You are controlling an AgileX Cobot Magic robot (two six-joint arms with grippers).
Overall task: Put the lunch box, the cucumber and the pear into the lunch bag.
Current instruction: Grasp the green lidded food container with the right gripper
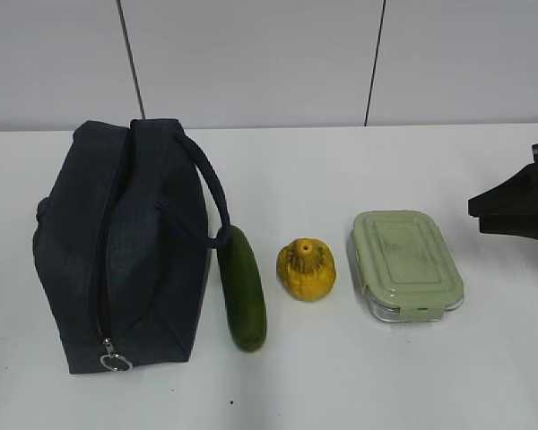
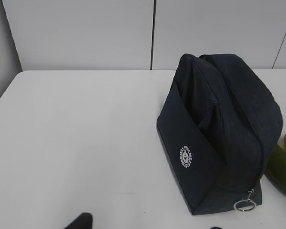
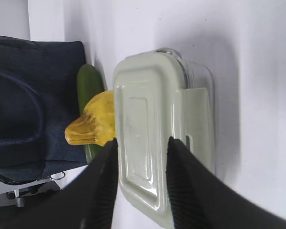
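**Black pincers, matte and angular**

The right pincer [image 3: 142, 176] has two broad black fingers [image 3: 188, 191] with a finely textured, rubbery inner face and smooth rounded edges. In the exterior view it appears at 3 o'clock as dark, faceted wedge shapes [image 1: 518, 204]. The left pincer shows only two small black tips [image 2: 81, 221] at the bottom edge of its wrist view.

White table [image 1: 359, 385]: bag [image 1: 117, 260], cucumber [image 1: 243, 288], pear [image 1: 306, 270], box [image 1: 405, 264]

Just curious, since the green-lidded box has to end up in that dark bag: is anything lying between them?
Yes. The pear and the cucumber lie in a row between the lunch box and the lunch bag, whose zipper looks closed.
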